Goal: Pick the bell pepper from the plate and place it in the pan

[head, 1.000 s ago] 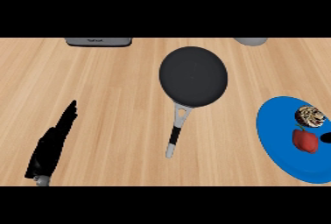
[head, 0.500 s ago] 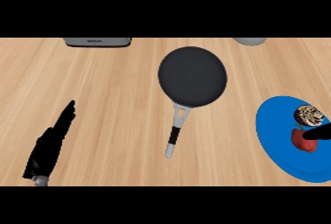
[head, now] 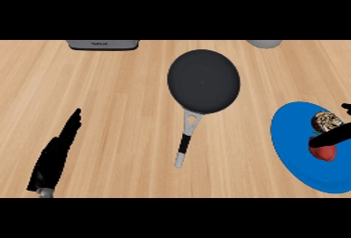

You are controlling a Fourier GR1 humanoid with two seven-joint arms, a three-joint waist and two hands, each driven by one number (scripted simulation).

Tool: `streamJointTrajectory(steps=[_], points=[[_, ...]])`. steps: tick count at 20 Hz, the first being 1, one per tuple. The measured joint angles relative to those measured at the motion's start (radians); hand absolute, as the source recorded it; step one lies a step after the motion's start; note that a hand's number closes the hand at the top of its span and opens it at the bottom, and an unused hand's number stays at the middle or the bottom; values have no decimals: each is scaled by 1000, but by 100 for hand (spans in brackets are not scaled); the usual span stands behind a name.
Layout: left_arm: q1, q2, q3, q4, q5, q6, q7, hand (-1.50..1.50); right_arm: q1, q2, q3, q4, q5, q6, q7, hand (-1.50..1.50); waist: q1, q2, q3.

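At the right edge of the frame, the right hand (head: 334, 138) shows only as a dark finger lying across the top of the red bell pepper (head: 323, 152), with another black tip visible a little higher by the edge. Most of the hand is cut off by the frame, so whether it is clasping the pepper or only touching it cannot be told. The pepper sits on the blue plate (head: 293, 151), in the right part of the frame, slightly below the middle. Just above the pepper on the same plate lies a round, brown speckled piece of food (head: 327, 121).

Left of the plate, near the centre of the frame, the dark pan (head: 204, 82) lies flat on the wooden counter (head: 109, 102), holding nothing. Its grey and black handle (head: 185, 140) runs downward and slightly left.

In the lower left of the frame the left hand (head: 56, 157) is held above the counter with fingers straight and relaxed, pointing up and a little right, holding nothing.

Along the top edge, a grey appliance (head: 103, 44) shows in the upper left and part of a grey round object (head: 264, 43) in the upper right.
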Motion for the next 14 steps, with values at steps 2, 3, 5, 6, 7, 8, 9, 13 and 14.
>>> streamJointTrajectory(steps=[2, 3, 5, 6, 7, 8, 9, 13, 14], points=[[24, 2, 0, -39, -5, -4, 15, 0, -9, 7, 2, 13, 10, 6, 6, -150, 1, -1, 0], [18, 4, 8, -37, -2, -12, 17, 0, -20, 13, 5, 22, 12, 9, 11, -150, 0, -1, 0], [10, -3, 8, -39, -14, -12, 31, 0, -16, 26, 8, 39, 20, 15, 6, -150, -2, -1, 0], [13, 1, 18, -46, -10, -22, 37, 0, -12, 36, 8, 41, 23, 16, 3, -150, -3, -1, 0], [13, -10, 18, -34, -19, -16, 31, 0, 1, 35, 5, 39, 23, 19, -1, -150, -5, -1, 0], [20, -6, 26, -42, -16, -24, 30, 0, 1, 36, 4, 47, 23, 23, -1, -150, -4, -1, 0], [24, -13, 23, -46, -28, -18, 31, 0, 3, 38, -2, 60, 25, 26, -7, -150, -4, -1, 0], [36, -20, 37, -64, -42, -31, 44, 0, 2, 72, -6, 91, 57, 26, -15, -150, -4, -1, 0], [45, -21, 40, -68, -43, -38, 39, 0, -1, 82, -6, 103, 66, 25, -17, -150, -4, -1, 0]])
